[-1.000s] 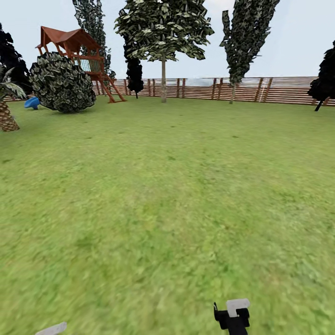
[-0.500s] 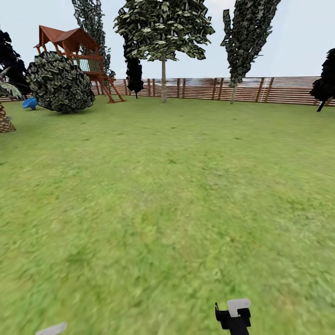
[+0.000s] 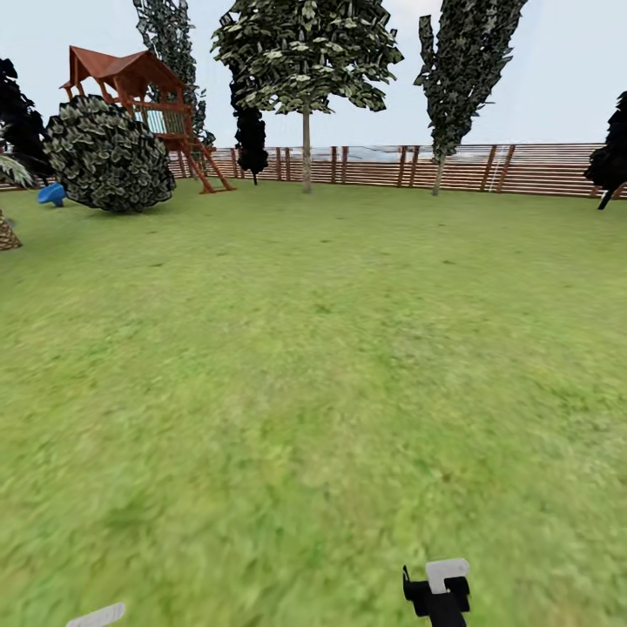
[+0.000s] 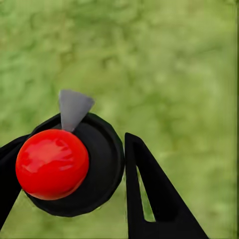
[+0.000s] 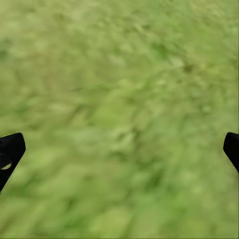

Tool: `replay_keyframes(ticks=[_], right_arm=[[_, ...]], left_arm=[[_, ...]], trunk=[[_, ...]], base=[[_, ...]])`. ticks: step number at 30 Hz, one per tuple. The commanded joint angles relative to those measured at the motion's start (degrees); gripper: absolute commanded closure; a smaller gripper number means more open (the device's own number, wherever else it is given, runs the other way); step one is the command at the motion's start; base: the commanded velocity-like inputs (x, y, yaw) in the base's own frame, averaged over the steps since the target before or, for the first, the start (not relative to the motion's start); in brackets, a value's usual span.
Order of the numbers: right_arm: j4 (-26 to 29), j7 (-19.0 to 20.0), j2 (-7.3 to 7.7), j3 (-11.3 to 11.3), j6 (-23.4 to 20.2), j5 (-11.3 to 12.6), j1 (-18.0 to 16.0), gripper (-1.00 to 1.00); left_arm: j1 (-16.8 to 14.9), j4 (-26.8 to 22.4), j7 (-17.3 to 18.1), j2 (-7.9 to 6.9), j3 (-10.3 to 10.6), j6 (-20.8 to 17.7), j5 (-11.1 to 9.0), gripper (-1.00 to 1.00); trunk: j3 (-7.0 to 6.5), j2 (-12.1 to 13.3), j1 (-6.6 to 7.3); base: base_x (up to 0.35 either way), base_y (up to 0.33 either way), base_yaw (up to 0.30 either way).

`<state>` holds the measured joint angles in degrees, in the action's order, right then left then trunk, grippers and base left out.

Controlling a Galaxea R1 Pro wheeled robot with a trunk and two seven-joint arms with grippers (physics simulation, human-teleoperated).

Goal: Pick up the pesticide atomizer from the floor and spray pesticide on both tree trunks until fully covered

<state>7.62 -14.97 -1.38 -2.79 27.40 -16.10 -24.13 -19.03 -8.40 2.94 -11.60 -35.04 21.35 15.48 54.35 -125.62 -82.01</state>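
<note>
The pesticide atomizer (image 4: 69,164), a round black body with a glossy red ball on top and a grey nozzle (image 4: 73,107), sits between the black fingers of my left gripper (image 4: 77,142), which is shut on it above the grass. My right gripper (image 5: 122,149) is open, its fingertips far apart over bare lawn. In the head view, two tall trees stand by the far fence: one with a pale straight trunk (image 3: 306,152), and a slimmer one (image 3: 438,170) to its right. I see no white specks on them. A black and white part of my right arm (image 3: 440,592) shows at the bottom edge.
Green lawn (image 3: 331,366) stretches to a brown slatted fence (image 3: 522,170). At the far left stand a round bush (image 3: 109,155), a red-roofed wooden play tower (image 3: 139,91), a blue object (image 3: 50,193) and a scaly palm trunk (image 3: 7,233). A dark tree (image 3: 610,148) stands at the far right.
The whole head view has shifted: bush, blue object and palm slid towards the left edge, so the camera moved. Both arms keep their places in the picture.
</note>
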Motion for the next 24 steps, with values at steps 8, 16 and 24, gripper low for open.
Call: replay_keyframes(ticks=[8, 16, 24], right_arm=[[-0.06, -0.33, -0.03, -0.29, 0.11, -0.6, -0.04, -1.0], [-0.06, -0.41, -0.02, -0.29, 0.11, -0.6, -0.04, -1.0], [-0.06, -0.46, -0.03, -0.29, 0.11, -0.59, -0.04, -1.0]], left_arm=[[-0.04, 0.05, 0.31, -0.01, -0.5, 0.19, 0.28, 1.0], [-0.04, 0.05, 0.31, -0.01, -0.47, 0.19, 0.3, 1.0], [-0.04, 0.05, 0.31, -0.01, -0.47, 0.19, 0.31, 1.0]], trunk=[[0.25, -0.02, -0.03], [0.26, -0.02, -0.03], [0.26, -0.02, -0.03]], base=[[0.336, 0.0, 0.073], [0.336, 0.0, 0.006], [0.337, 0.0, 0.0]])
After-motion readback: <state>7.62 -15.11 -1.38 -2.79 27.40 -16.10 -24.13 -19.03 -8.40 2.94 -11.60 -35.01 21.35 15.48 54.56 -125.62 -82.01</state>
